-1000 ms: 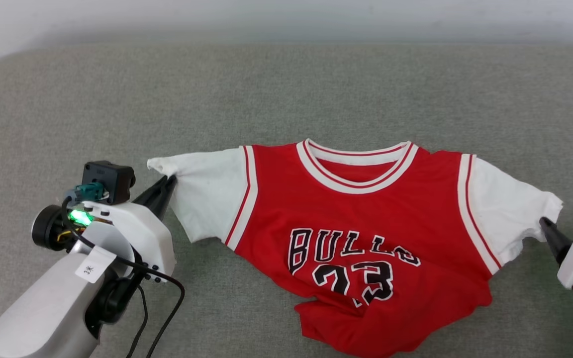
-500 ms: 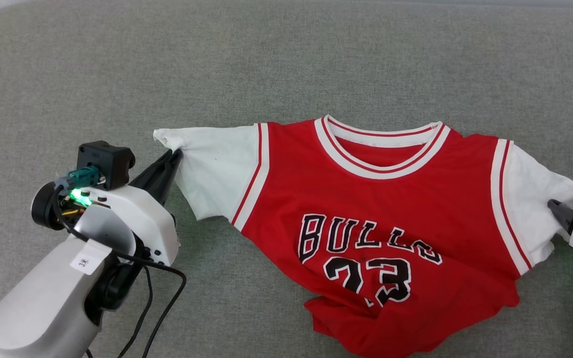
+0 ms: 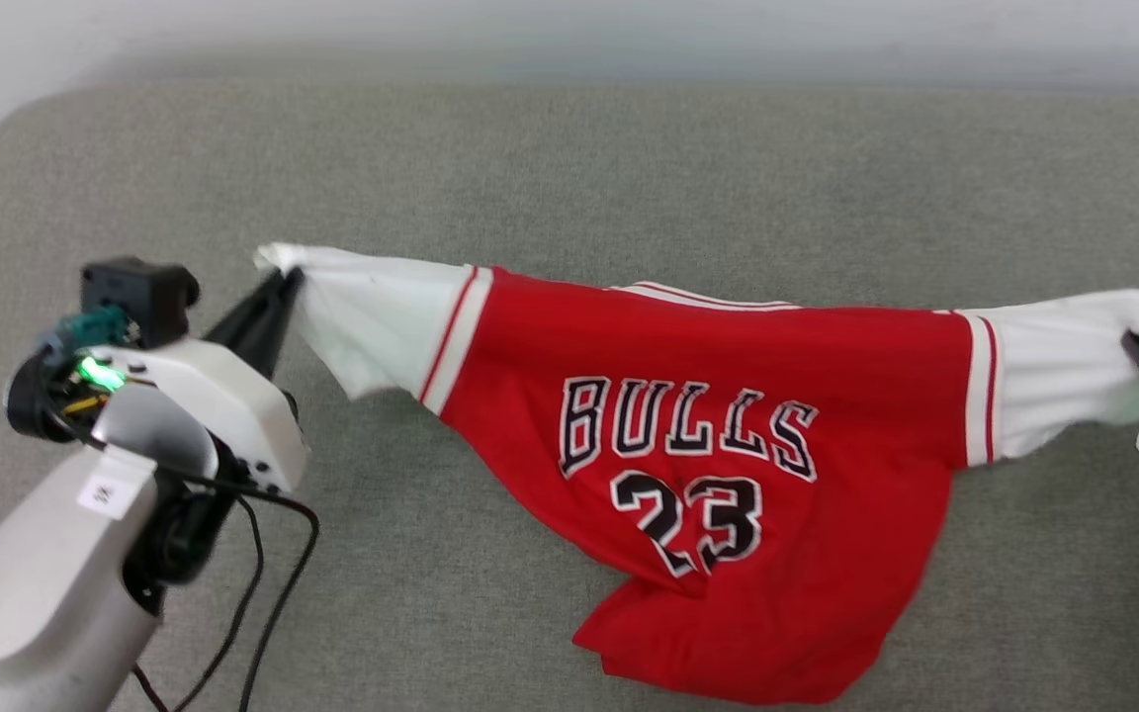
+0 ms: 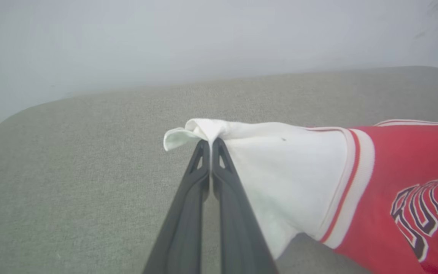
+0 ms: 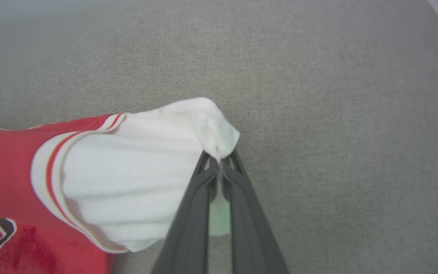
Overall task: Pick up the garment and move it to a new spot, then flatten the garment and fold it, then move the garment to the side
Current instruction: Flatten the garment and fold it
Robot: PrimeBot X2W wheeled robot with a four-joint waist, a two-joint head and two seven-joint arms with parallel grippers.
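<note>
Up goes the garment (image 3: pixel 718 396), sleeves lifted off the grey cushion (image 3: pixel 569 178), the right tool (image 3: pixel 1135 343) now clamped on one. The left tool (image 3: pixel 289 281) pinches the other; the shirt stretches left-right, hem nearest.

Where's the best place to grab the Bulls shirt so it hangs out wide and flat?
By the outer tips of its two white sleeves, coming in from each side. The Bulls jersey is widest there, so pulling outward should stretch it smooth. The left gripper is shut on one sleeve tip, and the right gripper is shut on the other.
</note>
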